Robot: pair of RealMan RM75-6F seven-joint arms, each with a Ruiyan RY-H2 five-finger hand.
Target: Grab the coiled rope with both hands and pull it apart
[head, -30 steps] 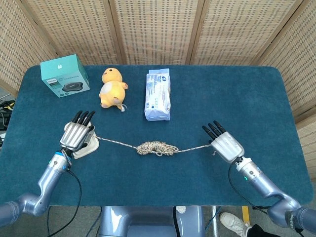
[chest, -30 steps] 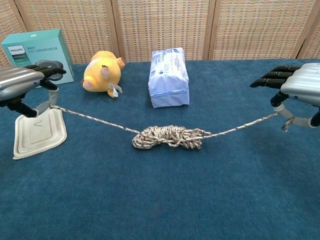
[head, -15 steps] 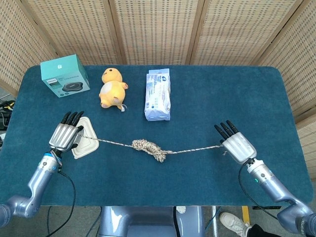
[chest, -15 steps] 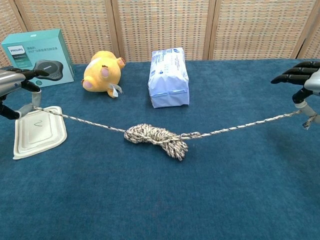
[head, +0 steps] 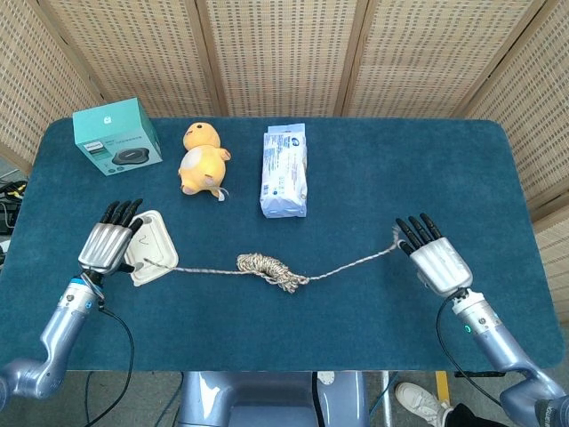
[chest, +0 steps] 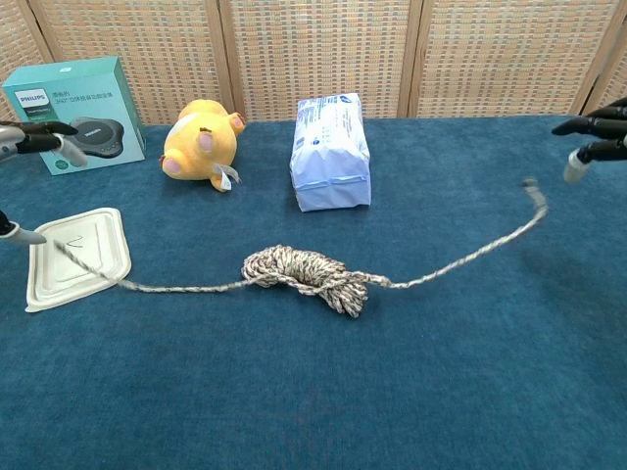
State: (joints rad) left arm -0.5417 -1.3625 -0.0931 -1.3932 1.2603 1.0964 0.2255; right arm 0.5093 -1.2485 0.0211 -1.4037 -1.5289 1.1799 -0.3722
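Observation:
The speckled rope lies slack on the blue table, with a loose coil [head: 267, 267] [chest: 304, 274] still bunched at its middle. Its left tail crosses the white tray [head: 151, 242] [chest: 83, 269] and ends just short of my left hand [head: 108, 246] [chest: 34, 139]. That hand has its fingers spread and holds nothing. The right tail [chest: 509, 230] curls up off the cloth, its tip blurred, a little apart from my right hand [head: 434, 260] [chest: 598, 137]. This hand's fingers are apart too, and it is empty. Each hand shows only as fingertips at the edges of the chest view.
Along the far side stand a teal box [head: 116, 136], a yellow plush toy [head: 202, 157] and a white wipes pack [head: 284, 171]. A wicker screen [head: 284, 53] closes off the back. Bare blue cloth [head: 293, 329] spreads in front of the rope.
Both hands have let go of the rope ends and moved further outward. The rope, taut before, has dropped slack, and its right end is whipping upward. The coil has stayed bunched.

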